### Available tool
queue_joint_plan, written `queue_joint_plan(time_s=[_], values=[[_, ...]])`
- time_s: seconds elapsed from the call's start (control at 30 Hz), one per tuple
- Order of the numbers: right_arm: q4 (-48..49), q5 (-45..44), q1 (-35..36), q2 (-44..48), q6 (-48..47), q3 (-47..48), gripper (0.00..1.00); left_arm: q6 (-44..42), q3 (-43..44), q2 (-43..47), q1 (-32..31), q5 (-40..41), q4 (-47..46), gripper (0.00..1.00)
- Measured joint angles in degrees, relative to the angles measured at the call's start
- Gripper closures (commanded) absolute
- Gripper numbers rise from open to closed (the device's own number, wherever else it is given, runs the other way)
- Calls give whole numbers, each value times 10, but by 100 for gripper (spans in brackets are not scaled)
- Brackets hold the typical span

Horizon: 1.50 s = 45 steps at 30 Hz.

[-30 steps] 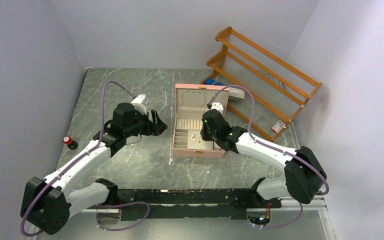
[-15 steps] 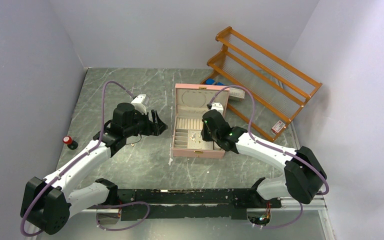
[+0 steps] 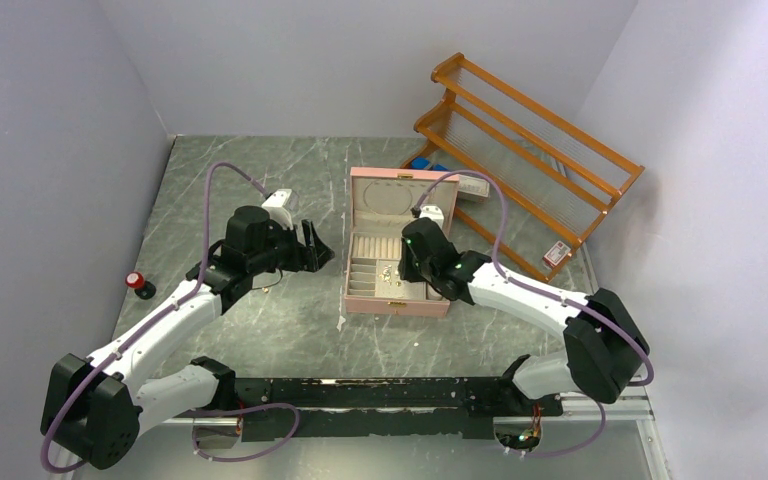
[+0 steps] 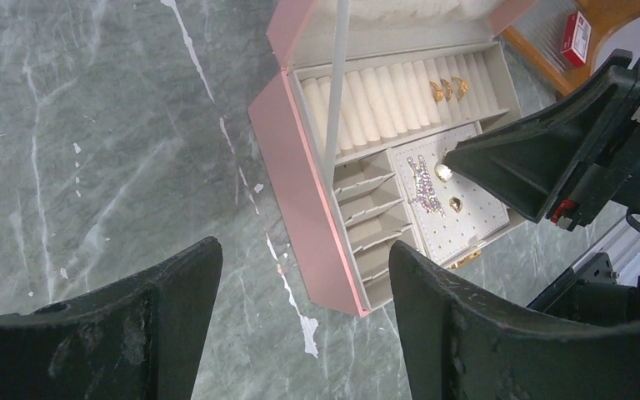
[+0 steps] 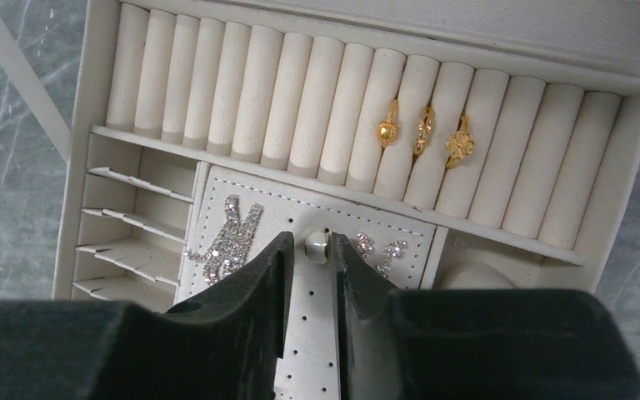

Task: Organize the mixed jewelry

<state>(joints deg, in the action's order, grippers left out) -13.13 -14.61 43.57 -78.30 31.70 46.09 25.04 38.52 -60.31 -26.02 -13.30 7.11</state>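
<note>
The pink jewelry box (image 3: 396,306) lies open mid-table. My right gripper (image 5: 312,242) hangs over its perforated earring panel, jaws narrowly open. A white pearl earring (image 5: 316,246) sits on the panel between the tips, against the right finger and with a sliver of gap on the left. Three gold rings (image 5: 423,133) stand in the ring rolls. A rhinestone piece (image 5: 229,237) and small sparkly studs (image 5: 379,248) lie on the panel. My left gripper (image 4: 304,248) hovers wide open and empty over the table left of the box (image 4: 300,167). A tiny gold piece (image 3: 340,322) lies off the box's front-left corner.
A wooden rack (image 3: 530,150) leans at the back right, with small boxes under it. A red-capped object (image 3: 138,282) stands near the left wall. The box lid stands up behind the tray.
My right jaws have parted a little around the pearl earring, which stays on the panel. The left arm has not moved.
</note>
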Motion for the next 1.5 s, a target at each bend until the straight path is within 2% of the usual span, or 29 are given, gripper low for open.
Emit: queue_joint_plan(time_s=[0.1,0.23,0.5,0.67,0.8,0.87,0.93,1.1,1.27,1.5], values=[[-6,4,0,0,5,5,65,0,0,0,0,2,1,22],[-28,0,0,6,8,11,64,1,0,0,0,9,4,22],[-52,-10,0,25,17,18,73,17,13,0,0,60,47,22],[-52,-7,0,37,17,18,74,47,30,0,0,137,103,26],[-52,-2,0,46,17,18,74,91,38,-6,0,225,167,29],[-52,1,0,53,18,18,74,132,38,-24,0,293,226,28],[-52,2,0,56,19,18,74,154,29,-27,0,322,243,29],[-51,7,-1,62,19,18,75,197,-12,-27,0,363,261,44],[-52,8,-1,63,19,18,75,215,-30,-49,1,380,258,64],[-47,12,-1,72,19,17,76,217,-44,-95,8,388,233,66]])
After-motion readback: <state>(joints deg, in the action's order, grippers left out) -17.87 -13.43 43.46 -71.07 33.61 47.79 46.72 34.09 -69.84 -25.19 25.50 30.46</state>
